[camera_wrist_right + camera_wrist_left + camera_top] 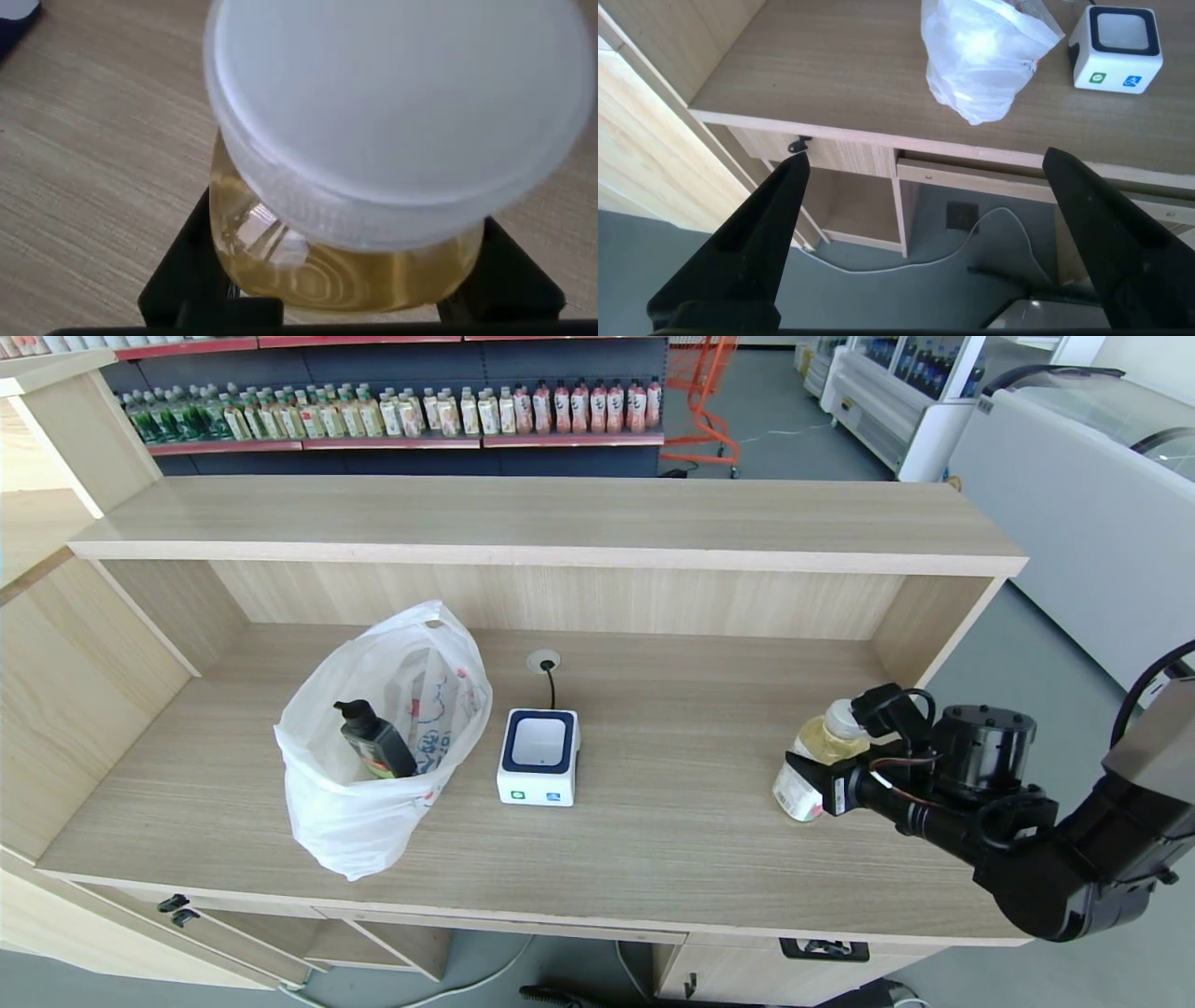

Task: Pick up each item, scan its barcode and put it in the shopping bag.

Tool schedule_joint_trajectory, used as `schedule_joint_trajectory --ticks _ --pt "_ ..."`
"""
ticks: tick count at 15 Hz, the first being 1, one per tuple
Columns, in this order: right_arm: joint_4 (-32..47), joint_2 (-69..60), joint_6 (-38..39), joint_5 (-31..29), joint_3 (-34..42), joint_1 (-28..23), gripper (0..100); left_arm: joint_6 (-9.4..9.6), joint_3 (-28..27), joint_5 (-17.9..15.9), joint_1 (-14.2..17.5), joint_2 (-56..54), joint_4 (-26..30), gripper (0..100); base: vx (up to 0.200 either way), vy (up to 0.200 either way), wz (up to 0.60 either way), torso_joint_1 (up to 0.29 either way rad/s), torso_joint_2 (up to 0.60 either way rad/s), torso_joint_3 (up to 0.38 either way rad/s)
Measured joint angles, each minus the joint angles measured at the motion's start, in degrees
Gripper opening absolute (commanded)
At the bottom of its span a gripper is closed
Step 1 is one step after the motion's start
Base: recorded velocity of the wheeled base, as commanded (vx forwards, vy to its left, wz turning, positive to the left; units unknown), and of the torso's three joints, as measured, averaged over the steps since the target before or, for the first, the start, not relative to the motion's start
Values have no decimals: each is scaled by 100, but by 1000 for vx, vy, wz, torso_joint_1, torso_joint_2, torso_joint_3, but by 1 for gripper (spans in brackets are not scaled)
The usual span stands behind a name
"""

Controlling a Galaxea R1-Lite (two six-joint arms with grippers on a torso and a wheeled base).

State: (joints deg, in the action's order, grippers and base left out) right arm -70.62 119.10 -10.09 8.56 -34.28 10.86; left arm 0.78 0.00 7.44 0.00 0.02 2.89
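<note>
Right gripper (838,753) clasps the yellow drink bottle (814,737) on the counter (672,821), well right of the scanner (539,756); it probably isn't scanned yet. Just left of the scanner, the bag (373,821) already holds a dark pump bottle (376,739). Left gripper (924,159) hangs spread open.

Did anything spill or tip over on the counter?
Nothing stands out. No spill shows on the counter. The yellow drink bottle is capped, gripped by the right end effector. The dark pump bottle leans inside the shopping bag, where it belongs.
</note>
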Motion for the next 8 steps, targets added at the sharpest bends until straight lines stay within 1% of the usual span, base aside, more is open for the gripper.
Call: schedule_joint_trajectory --ticks 5,8 --pt "-29 308 -115 -11 2 5 0 1 0 0 0 0 0 100 0 0 0 0 0 0" --pt "-145 485 -79 2 -301 35 0 0 0 0 0 0 0 100 0 0 0 0 0 0"
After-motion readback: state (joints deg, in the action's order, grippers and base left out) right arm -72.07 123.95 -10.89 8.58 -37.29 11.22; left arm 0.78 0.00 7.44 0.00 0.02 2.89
